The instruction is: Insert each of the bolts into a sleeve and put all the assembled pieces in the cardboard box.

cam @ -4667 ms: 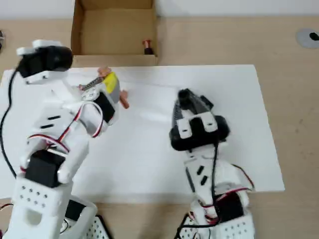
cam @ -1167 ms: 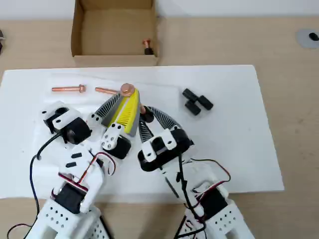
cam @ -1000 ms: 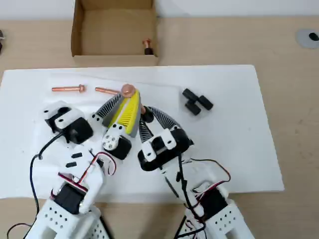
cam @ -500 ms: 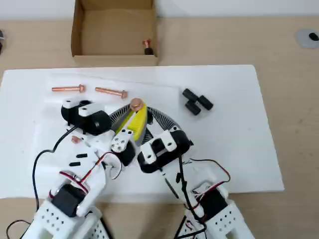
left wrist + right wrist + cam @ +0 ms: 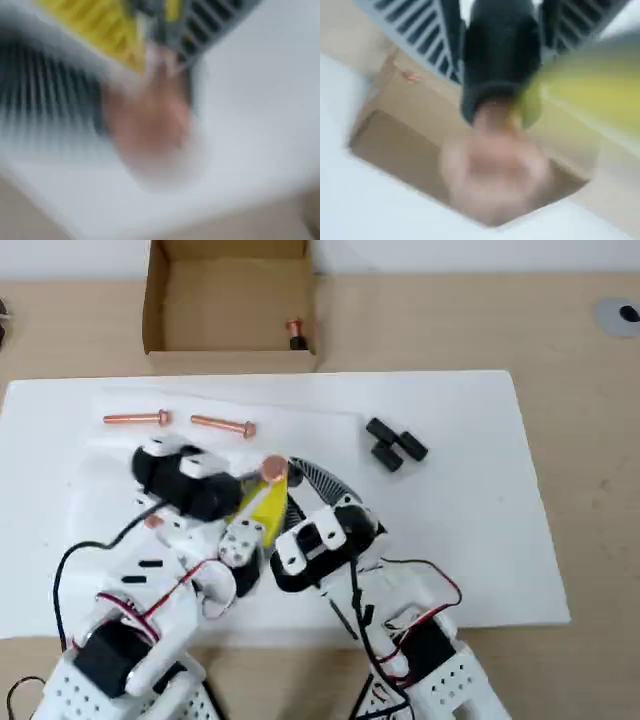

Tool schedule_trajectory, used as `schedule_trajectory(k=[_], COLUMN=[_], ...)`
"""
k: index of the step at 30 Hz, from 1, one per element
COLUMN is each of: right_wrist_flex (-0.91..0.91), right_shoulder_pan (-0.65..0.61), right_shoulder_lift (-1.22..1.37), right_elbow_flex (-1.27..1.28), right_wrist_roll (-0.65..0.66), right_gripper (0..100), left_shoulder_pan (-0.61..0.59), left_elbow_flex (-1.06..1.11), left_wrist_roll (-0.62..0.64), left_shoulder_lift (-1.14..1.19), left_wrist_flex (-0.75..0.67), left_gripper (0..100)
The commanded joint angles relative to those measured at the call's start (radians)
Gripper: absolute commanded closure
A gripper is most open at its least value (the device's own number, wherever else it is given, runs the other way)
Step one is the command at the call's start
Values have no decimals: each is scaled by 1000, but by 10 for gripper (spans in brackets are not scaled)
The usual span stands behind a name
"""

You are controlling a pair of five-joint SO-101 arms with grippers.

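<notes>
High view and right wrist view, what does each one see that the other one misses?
The high view adds two loose bolts and spare sleeves on the white sheet. The right wrist view adds the sleeve clamped in the right gripper, seen close. Both share the box and the held bolt, its copper head showing.

We see the cardboard box (image 5: 152,310) at the surface's (image 5: 580,420) far edge, an assembled piece (image 5: 295,333) inside by its right wall; before it on the sheet (image 5: 470,520), a bolt (image 5: 137,419) and second bolt (image 5: 224,425) left, sleeves (image 5: 396,443) right.
</notes>
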Motion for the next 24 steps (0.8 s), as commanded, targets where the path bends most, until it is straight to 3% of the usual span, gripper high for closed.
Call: schedule_trajectory(k=[1, 5, 11, 15, 24], right_wrist_flex=[-31, -31, -29, -28, -26], right_shoulder_pan=[-8, -8, 19, 74, 203], right_shoulder_lift=[-114, -114, -114, -114, -104], right_elbow_flex=[-7, -7, -7, -7, -94], right_wrist_roll=[9, 9, 9, 2, -43], right_gripper=[988, 988, 988, 988, 988], left_shoulder_pan=[49, 26, -138, -331, -798], left_elbow_flex=[-46, -63, -63, -87, -95], left_wrist_roll=[-17, -17, -91, -132, -95], left_shoulder_lift=[-2, -4, -8, -8, -8], left_wrist_flex=[98, 109, 109, 104, 107], left_gripper=[942, 895, 893, 893, 893])
